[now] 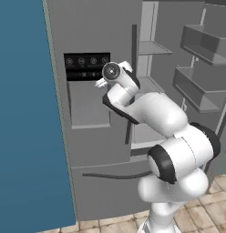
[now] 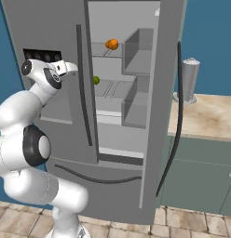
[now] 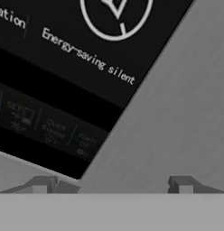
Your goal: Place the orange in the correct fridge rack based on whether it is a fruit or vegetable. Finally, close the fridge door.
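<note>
The orange (image 2: 112, 44) sits on a high shelf (image 2: 104, 52) inside the fridge. It is small and round, near the left side of the shelf. A small green ball (image 2: 96, 80) lies on the next shelf down, at the left edge.

The fridge door (image 2: 160, 93) is wide open. It swings out to the right, with its long dark handle (image 2: 177, 116) on the outside and grey bins (image 2: 136, 56) on the inside.

The fingers (image 3: 111, 185) are not near the orange. They are up close to the other fridge door, the shut one on the left, right by its black control panel (image 3: 64, 76). In the hand view the two dark tips stand far apart, with nothing between them. So the fingers are spread wide and hold nothing. The orange is well away from them, off to their right and deeper in the fridge.

The white arm (image 1: 151, 113) bends up from the base and reaches to the panel. A grey cylinder (image 2: 189, 79) stands on the desk (image 2: 206, 116) to the right of the fridge.
</note>
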